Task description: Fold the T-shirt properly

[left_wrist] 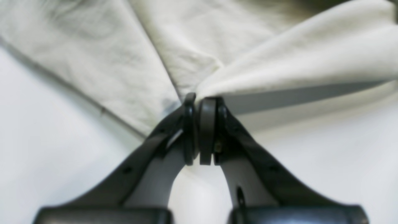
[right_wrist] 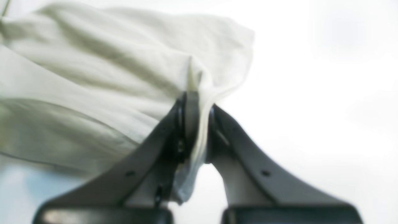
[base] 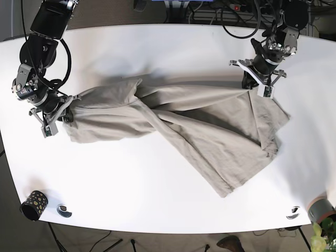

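Observation:
A beige T-shirt (base: 173, 123) lies stretched and twisted across the white table (base: 157, 199), pulled taut between both arms. On the base view's right, my left gripper (base: 249, 84) is shut on the shirt's upper right edge. The left wrist view shows its fingers (left_wrist: 206, 124) pressed together with cloth (left_wrist: 279, 62) bunched at their tips. My right gripper (base: 67, 111) at the base view's left is shut on the other end of the shirt. In the right wrist view, a fold of fabric (right_wrist: 199, 124) runs down between the closed fingers (right_wrist: 186, 115).
A dark patterned cup (base: 33, 203) stands at the table's front left corner, with a small ring-shaped object (base: 64, 210) beside it. Another small ring (base: 293, 213) and a grey cup (base: 321, 209) sit at the front right. Cables (base: 236, 16) run along the far edge.

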